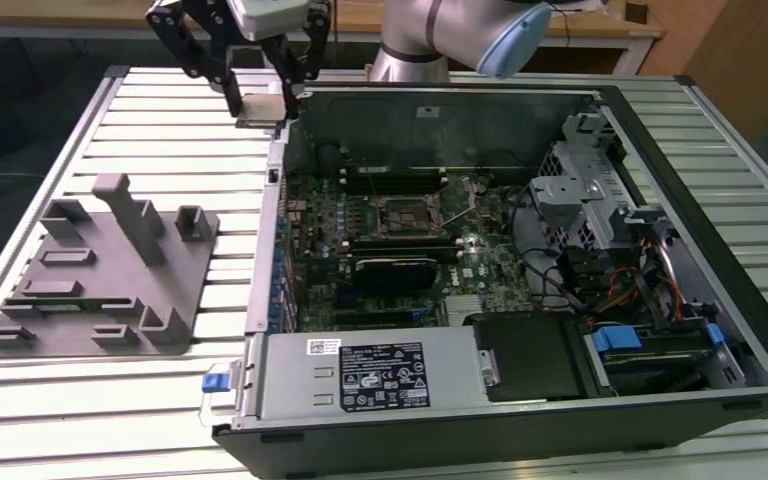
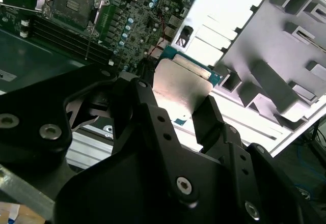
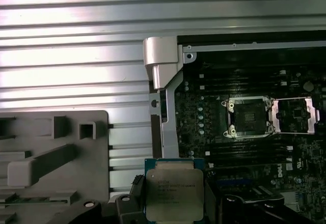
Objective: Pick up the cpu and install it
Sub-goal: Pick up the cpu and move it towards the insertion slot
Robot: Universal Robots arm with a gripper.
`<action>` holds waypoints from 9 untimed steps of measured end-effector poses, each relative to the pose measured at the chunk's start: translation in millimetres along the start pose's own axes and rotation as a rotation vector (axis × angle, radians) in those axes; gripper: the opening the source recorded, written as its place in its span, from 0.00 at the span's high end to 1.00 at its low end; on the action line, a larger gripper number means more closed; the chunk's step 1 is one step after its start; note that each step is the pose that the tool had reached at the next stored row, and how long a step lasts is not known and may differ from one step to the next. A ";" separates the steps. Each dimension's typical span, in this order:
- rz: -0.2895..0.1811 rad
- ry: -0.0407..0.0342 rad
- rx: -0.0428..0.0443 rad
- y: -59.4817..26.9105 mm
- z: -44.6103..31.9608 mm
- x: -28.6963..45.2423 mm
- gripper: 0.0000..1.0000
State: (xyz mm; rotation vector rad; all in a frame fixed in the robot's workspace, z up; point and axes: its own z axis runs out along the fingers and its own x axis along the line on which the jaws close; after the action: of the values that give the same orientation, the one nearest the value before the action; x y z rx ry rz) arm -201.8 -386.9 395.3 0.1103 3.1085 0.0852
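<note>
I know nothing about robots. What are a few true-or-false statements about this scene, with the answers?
1. The gripper is clamped on the cpu. True.
2. The cpu already sits in the motherboard socket. False: the socket is empty with its metal frame swung open, and the cpu is in the gripper, apart from it.
3. The computer case is open, its inside on show. True.
4. The gray holder lies inside the case. False: it lies on the slatted table, at the exterior view's left of the case.
</note>
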 end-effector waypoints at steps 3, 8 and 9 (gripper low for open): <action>0.000 0.0000 0.0000 0.6 0.1 -4.2 0.45; 0.000 -0.0001 0.0000 1.6 0.4 -11.2 0.45; 0.000 0.0000 0.0000 1.8 0.5 -12.6 0.45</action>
State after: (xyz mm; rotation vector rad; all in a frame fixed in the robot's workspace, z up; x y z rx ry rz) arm -189.1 -386.0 395.3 0.1102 3.1085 0.0852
